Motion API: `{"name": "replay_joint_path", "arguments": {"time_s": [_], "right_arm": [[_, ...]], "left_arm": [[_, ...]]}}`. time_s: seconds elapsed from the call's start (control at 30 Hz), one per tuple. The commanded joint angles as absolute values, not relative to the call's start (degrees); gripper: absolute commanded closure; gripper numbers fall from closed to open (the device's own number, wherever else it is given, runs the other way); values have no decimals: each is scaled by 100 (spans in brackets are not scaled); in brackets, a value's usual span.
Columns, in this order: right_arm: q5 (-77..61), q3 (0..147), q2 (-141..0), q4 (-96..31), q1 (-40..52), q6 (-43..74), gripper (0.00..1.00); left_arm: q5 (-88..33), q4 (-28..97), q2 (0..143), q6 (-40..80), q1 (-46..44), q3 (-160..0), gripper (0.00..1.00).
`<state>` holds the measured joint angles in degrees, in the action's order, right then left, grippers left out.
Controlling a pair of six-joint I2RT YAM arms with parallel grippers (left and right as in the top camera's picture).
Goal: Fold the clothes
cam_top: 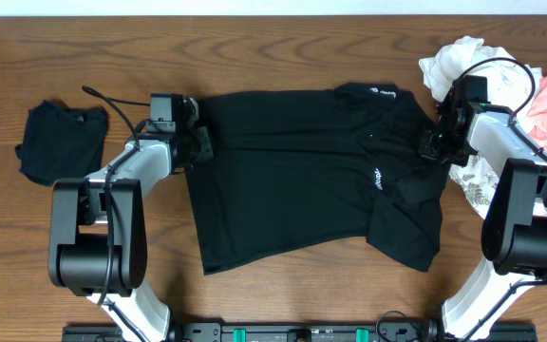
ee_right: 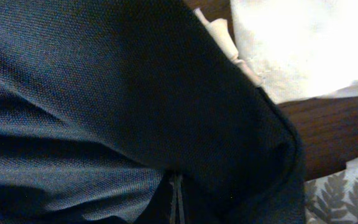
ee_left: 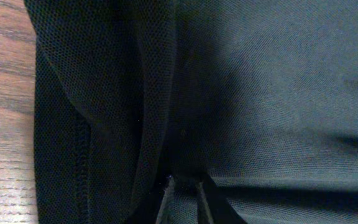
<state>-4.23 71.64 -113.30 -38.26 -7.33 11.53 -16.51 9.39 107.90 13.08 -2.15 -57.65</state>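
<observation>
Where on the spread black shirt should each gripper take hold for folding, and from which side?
Pinch the black shirt at its side edges: left gripper in from the left edge, right gripper in from the right edge. It lies flat and wide, so outer edges are likely the only liftable parts, reachable low from outside.
</observation>
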Motion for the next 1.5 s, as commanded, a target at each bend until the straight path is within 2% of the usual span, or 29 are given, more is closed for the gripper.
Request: {"name": "replay_joint_path", "arguments": {"time_s": [0.0, 0.07, 0.1, 0.23, 0.33, 0.4, 0.43, 0.53, 0.6, 0.67, 0.87, 1.0, 1.17, 1.47], "right_arm": [[-172, 7146, -11539, -3857, -766, 1214, 99], [-296, 7164, -11531, -3861, -718, 1208, 99], [-364, 7177, -11515, -3868, -701, 1181, 99], [-545, 7426, -11286, -4099, -602, 1142, 97], [-650, 7826, -10932, -4357, -499, 939, 95], [-648, 8086, -10687, -4464, -399, 873, 93], [-648, 8226, -10541, -4475, -331, 825, 92], [-624, 8517, -10151, -4377, -110, 744, 78], [-626, 8593, -10027, -4233, 3, 716, 73], [-626, 8604, -10020, -4101, 117, 716, 70], [-624, 8602, -10589, -3892, 307, 650, 71], [-622, 8602, -11216, -3533, 301, 611, 81], [-622, 8602, -11738, -3002, 252, 609, 84], [-449, 8602, -12114, -2652, 252, 613, 84]], "left_arm": [[-1048, 1256, 11336, 1188, -62, -5398, 83], [-1251, 1253, 11323, 1188, -62, -5406, 83], [-1319, 1256, 11303, 1188, -62, -5415, 78], [-1658, 1253, 11104, 1166, -62, -5457, 77], [-1828, 1253, 10772, 1138, -62, -5507, 69], [-1955, 1256, 10451, 987, -62, -5544, 67], [-1953, 1251, 10252, 989, -62, -5555, 64], [-1951, 1120, 9675, 991, -62, -5559, 55], [-1949, 972, 9380, 991, -62, -5559, 47], [-1946, 786, 9196, 991, -62, -5559, 44], [-1879, 198, 9301, 993, -62, -5559, 43], [-1883, -130, 9666, 996, -71, -5559, 43], [-1885, -491, 10261, 998, -73, -5559, 43], [-1885, -926, 10855, 996, -84, -5559, 43]]}}
